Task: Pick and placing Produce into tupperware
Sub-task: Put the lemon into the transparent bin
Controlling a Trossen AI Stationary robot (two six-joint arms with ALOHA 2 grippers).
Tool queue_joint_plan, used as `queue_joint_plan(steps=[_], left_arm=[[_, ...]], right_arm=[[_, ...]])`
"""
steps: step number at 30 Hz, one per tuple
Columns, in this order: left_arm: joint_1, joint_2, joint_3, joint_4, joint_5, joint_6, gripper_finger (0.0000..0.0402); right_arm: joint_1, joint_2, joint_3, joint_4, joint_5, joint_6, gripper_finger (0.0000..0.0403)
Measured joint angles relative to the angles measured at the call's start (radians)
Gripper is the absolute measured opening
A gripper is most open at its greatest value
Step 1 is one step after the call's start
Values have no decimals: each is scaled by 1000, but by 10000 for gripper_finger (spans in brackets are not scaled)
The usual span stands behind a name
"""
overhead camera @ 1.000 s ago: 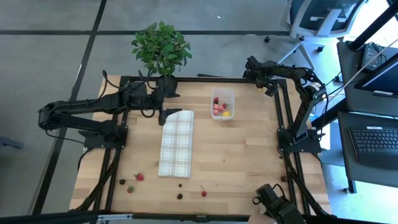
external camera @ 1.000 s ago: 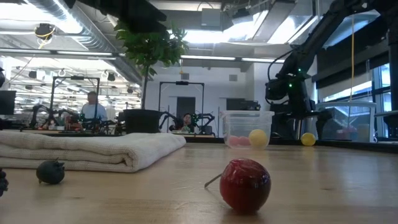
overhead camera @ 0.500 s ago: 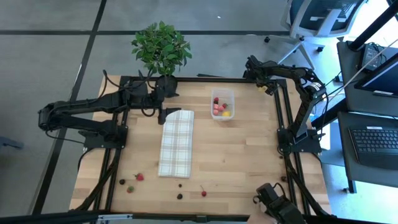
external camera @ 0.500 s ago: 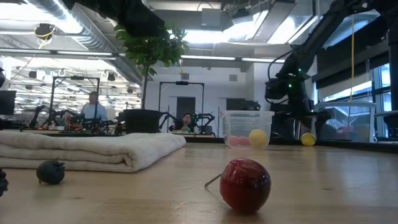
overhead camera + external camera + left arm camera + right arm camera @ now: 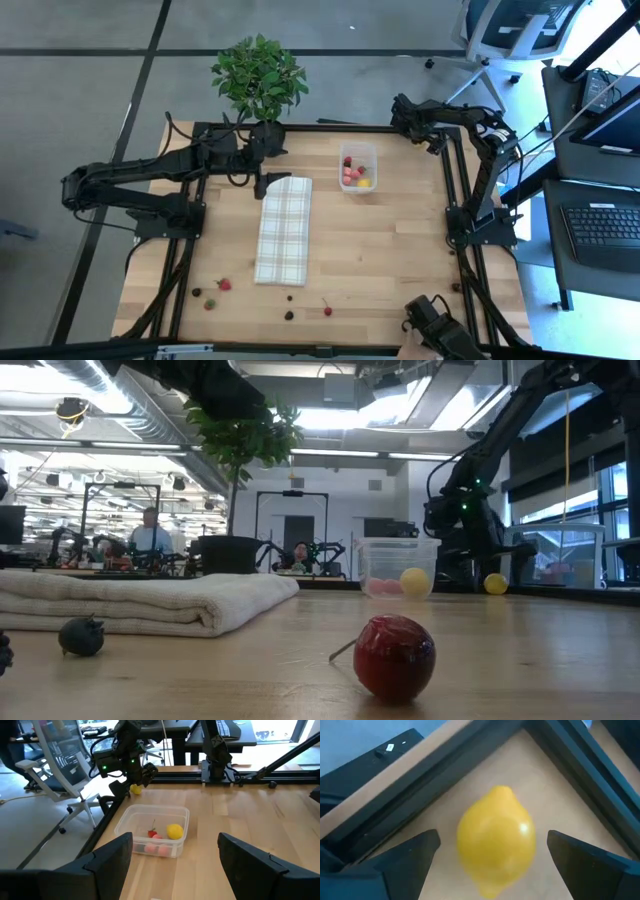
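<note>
A wooden table framed by black rails is set in an open workshop, where seated persons are seen at benches far behind it. The tupperware is placed near the far edge of the table, right of centre, and several pieces of produce are contained in it: pink and red ones and a yellow one. A yellow lemon is located in the far right corner of the table, beside the rails and apart from the tupperware. The right gripper is positioned directly over this lemon with its fingers spread wide on either side; the lemon is not gripped. A checked cloth, folded long, is laid left of the tupperware. The left gripper is held at the far end of the cloth, its fingers spread and nothing held between them. More produce is scattered along the near edge: a red piece with a stem, a dark piece, and a red piece near the left corner. A potted plant is placed at the far edge.
</note>
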Motion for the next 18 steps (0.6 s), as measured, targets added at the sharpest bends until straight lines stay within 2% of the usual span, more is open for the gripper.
queue_joint_plan(steps=[7,18], left_arm=[[0,0,0,-7,0,0,284],[0,0,0,-8,0,-1,284]], right_arm=[[1,2,1,14,-9,3,373],[1,6,2,33,-9,-25,262]])
